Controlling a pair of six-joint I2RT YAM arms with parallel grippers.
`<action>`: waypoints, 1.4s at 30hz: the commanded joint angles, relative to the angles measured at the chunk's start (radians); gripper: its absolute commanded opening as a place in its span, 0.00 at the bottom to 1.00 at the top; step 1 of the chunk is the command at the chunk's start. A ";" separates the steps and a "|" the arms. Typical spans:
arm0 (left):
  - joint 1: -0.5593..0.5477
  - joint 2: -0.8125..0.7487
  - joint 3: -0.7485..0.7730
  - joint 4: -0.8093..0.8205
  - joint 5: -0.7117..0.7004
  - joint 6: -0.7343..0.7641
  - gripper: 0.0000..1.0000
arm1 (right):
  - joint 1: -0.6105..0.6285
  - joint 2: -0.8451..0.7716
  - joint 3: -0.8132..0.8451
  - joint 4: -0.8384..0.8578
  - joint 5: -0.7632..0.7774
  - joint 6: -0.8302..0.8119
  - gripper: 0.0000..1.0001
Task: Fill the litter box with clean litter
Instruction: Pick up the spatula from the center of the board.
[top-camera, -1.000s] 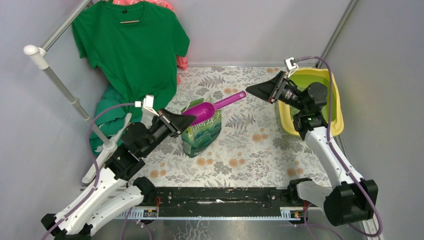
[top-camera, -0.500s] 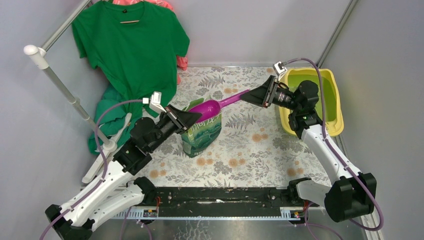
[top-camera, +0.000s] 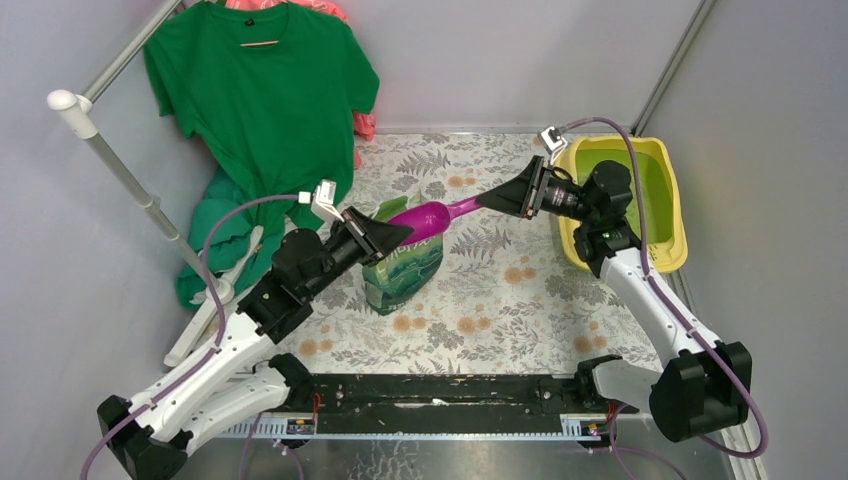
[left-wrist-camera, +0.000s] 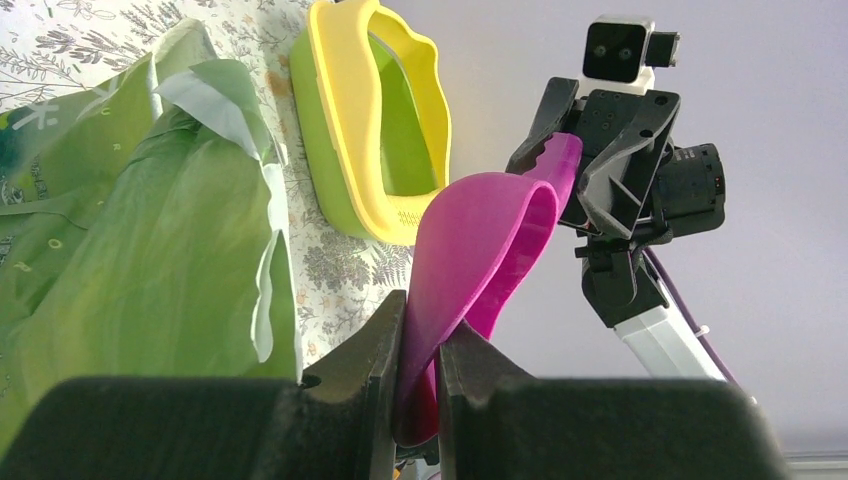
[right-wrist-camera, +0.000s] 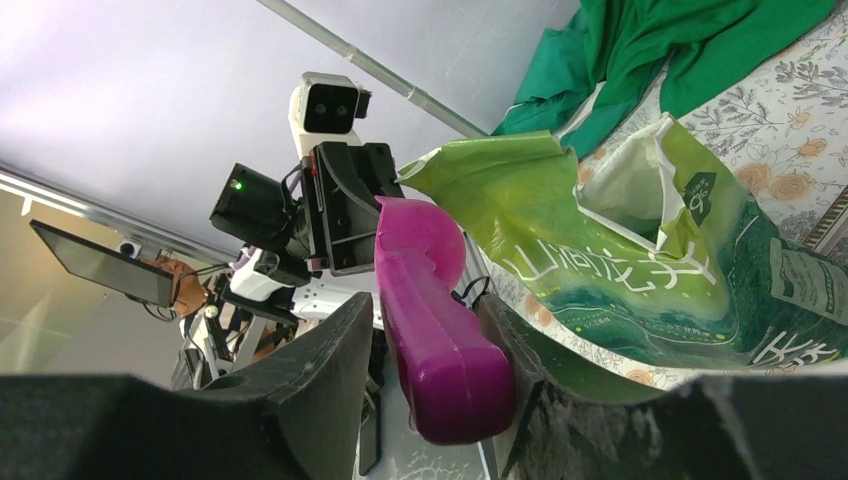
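Okay, the left gripper (left-wrist-camera: 420, 335) has its jaws nearly closed, pinching the bowl rim of the purple scoop (left-wrist-camera: 485, 235). On the right gripper (top-camera: 497, 198) the jaws stand half apart around the scoop handle; whether they grip it, cannot tell. An opened green bag (top-camera: 405, 268) sits just below the left jaws. Behind the right jaws is the litter box (top-camera: 566, 240), green inside; granules not discernible.

The desk (top-camera: 500, 290) has a leaf-and-flower print over its top. A glossy green litter bag (top-camera: 405, 272) stands upright near its middle, top torn open. The yellow litter box (top-camera: 668, 262) sits at the far right edge. Green cloth (top-camera: 215, 235) is heaped at the left edge. A black rail (top-camera: 440, 390) runs along the near edge.
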 joint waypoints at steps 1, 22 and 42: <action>-0.002 0.017 -0.003 0.076 0.011 -0.002 0.15 | 0.018 -0.021 0.006 0.008 -0.039 -0.042 0.50; 0.000 0.027 0.056 -0.034 -0.008 0.051 0.50 | 0.020 -0.052 0.031 -0.075 -0.030 -0.067 0.11; 0.001 -0.130 0.249 -0.559 -0.280 0.267 0.77 | 0.027 0.088 0.704 -1.187 0.410 -0.636 0.00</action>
